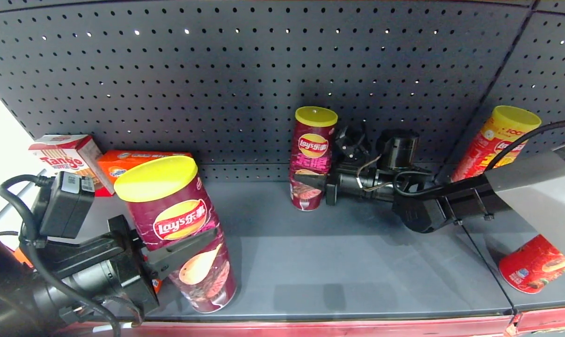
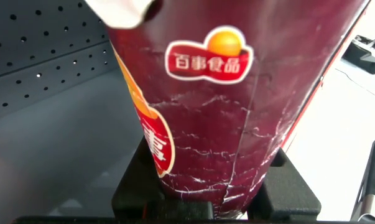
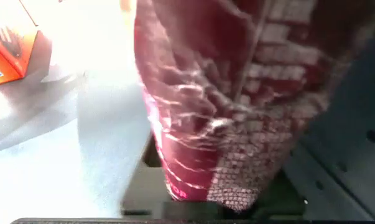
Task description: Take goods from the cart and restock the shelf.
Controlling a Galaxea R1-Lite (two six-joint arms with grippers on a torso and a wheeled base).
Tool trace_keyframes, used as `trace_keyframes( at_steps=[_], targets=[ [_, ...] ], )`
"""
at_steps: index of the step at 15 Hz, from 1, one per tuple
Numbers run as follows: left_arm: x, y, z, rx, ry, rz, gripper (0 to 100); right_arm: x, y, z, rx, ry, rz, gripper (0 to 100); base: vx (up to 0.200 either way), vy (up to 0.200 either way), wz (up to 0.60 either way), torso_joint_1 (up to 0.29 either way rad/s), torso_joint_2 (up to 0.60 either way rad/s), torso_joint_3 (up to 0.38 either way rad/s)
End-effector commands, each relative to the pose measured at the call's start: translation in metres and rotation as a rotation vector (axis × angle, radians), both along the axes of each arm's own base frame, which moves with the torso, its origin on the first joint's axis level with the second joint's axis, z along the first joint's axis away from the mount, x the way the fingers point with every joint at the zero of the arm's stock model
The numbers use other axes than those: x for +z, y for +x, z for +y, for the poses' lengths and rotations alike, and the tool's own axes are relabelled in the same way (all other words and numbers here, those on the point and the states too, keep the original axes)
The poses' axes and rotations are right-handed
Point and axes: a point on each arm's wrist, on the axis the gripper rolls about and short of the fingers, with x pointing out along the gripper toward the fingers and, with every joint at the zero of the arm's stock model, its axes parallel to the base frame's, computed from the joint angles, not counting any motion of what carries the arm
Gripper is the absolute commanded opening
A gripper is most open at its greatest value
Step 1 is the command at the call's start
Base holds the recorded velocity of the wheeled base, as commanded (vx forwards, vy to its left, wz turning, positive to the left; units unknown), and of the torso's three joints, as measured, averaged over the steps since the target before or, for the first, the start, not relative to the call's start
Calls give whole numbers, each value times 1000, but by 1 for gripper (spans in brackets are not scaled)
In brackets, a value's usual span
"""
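Observation:
Two maroon chip cans with yellow lids are in my grippers. My left gripper (image 1: 181, 245) is shut on the near can (image 1: 177, 224) around its middle, at the shelf's front left, and the can leans slightly. In the left wrist view this can (image 2: 224, 124) rises between the black fingers (image 2: 134, 193). My right gripper (image 1: 308, 182) is closing on the far can (image 1: 311, 157), which stands upright near the pegboard at the shelf's middle. Close up in the right wrist view, that can (image 3: 237, 106) sits on the grey shelf board.
A wafer box (image 1: 67, 157) and an orange box (image 1: 132, 161) sit at the back left; the orange box (image 3: 7, 50) also appears beyond the right gripper's can. One red can (image 1: 495, 140) stands at the back right, another red can (image 1: 535, 269) stands at the front right. The shelf board (image 1: 338, 262) has a red front edge.

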Motion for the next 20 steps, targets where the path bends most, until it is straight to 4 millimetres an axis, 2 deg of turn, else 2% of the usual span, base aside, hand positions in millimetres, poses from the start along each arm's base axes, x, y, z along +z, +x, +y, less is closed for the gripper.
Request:
trace_keyframes(
  at_steps=[1, 4, 6, 8, 10, 11, 15, 17, 20],
  targets=[
    [0, 0, 0, 0, -1, -1, 0, 3, -2, 0, 1, 2, -4, 0, 0, 0, 0, 0, 0, 0],
    [0, -1, 0, 0, -1, -1, 0, 18, -17, -4, 13, 11, -20, 0, 0, 0, 0, 0, 0, 0],
    [0, -2, 0, -2, -1, -1, 0, 33, -43, -9, 43, 15, -30, 0, 0, 0, 0, 0, 0, 0],
    [0, -2, 0, -2, -2, -4, 0, 37, -70, -8, 78, 17, -35, 0, 0, 0, 0, 0, 0, 0],
    [1, -2, 1, -2, -3, -4, 0, 29, -98, -8, 119, 21, -40, 0, 0, 0, 0, 0, 0, 0],
    [1, -2, 1, 0, -2, -5, 0, 26, -105, -7, 130, 22, -44, 0, 0, 0, 0, 0, 0, 0],
    [2, 0, 0, -3, -3, -8, 0, 5, -155, -16, 197, 3, -15, 0, 0, 0, 0, 0, 0, 0],
    [1, -1, 0, -2, -3, -6, 0, -5, -167, -22, 208, -7, -4, 0, 0, 0, 0, 0, 0, 0],
    [0, -1, 0, 0, -1, -2, 0, -19, -170, -27, 199, -17, 7, 0, 0, 0, 0, 0, 0, 0]
  ],
)
